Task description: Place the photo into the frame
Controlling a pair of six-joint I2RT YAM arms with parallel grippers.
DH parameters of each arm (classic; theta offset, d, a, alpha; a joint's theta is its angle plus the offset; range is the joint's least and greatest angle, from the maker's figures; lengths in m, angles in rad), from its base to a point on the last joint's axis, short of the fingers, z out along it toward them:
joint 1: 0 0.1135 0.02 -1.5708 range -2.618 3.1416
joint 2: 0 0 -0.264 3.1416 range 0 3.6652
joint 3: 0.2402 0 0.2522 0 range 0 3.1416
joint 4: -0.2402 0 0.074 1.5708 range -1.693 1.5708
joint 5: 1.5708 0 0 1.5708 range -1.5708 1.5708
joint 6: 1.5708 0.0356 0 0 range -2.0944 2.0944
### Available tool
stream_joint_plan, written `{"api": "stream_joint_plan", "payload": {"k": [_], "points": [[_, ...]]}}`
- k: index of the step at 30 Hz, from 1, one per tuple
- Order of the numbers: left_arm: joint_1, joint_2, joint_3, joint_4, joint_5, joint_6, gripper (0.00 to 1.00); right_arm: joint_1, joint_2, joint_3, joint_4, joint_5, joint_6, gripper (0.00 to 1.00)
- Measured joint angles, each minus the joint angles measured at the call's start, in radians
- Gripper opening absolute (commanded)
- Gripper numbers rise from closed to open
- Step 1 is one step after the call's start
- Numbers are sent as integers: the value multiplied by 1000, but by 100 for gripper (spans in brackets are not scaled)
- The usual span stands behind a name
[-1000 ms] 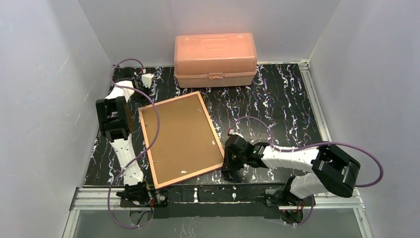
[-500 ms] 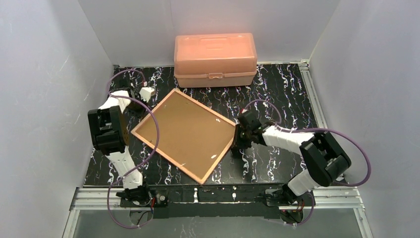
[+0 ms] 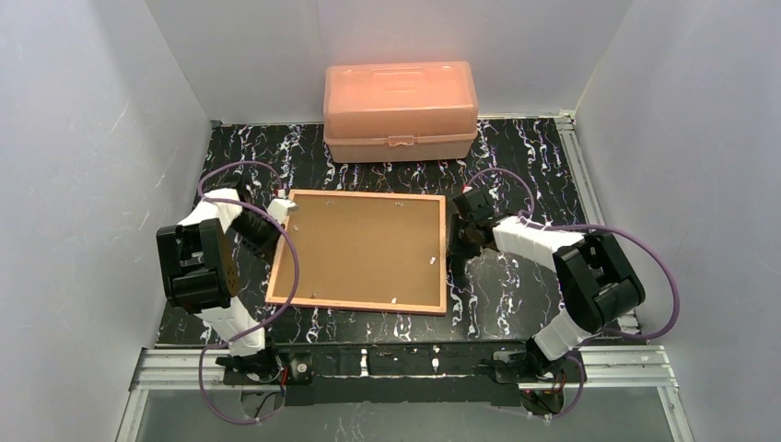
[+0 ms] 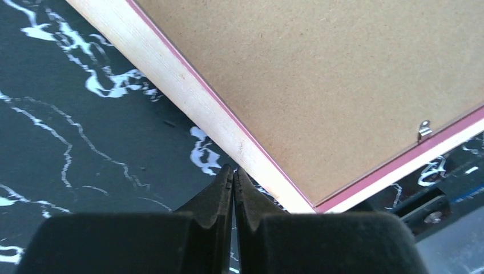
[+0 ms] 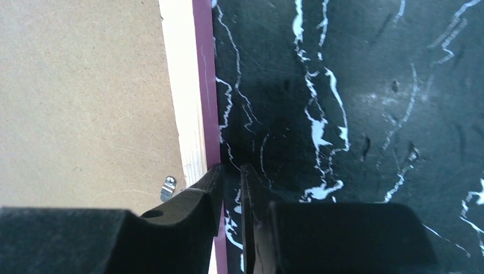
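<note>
- The frame (image 3: 355,305) has swung round within the last second. It stood skewed, then diamond-wise, and now lies square to the table (image 3: 516,166), long side across and back face up, in front of the salmon box (image 3: 400,109).
- The brown backing board (image 3: 359,247) still fills the back, so I judge this to be straightening only; the back has yet to be opened.
- The photo shows in none of the views, so I cannot tell where it is.
- The left arm has folded in along the table's left side, its wrist low, and the left gripper (image 3: 279,210) is at the frame's left rail.
- The right arm has reached further out, forearm angled inward, and the right gripper (image 3: 458,241) is at the right rail.
- The left jaws are pressed together on nothing, their tips just beside the pale wood edge.
- The right jaws stand a sliver apart with bare table between them, the inner finger (image 5: 212,182) against the pink edge.
- Small metal clips (image 4: 423,130) sit along the board's rim.
</note>
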Motion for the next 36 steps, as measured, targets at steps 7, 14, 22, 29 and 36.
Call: {"api": "stream_joint_plan", "payload": {"k": [7, 14, 22, 29, 36], "points": [[-39, -25, -6, -80, 194, -13, 2, 10, -145, -72, -31, -41, 18, 27], [-99, -25, -7, -88, 291, -79, 1, 26, -369, -126, -112, -23, 44, 37], [55, -3, 305, -84, 296, -189, 2, 20, -406, 2, -201, 52, 28, 49], [93, 154, 334, 88, 106, -305, 1, 20, -370, 58, -178, 39, 11, 70], [67, 291, 315, 124, 40, -369, 2, 20, -347, 58, -121, -8, 14, 99]]}}
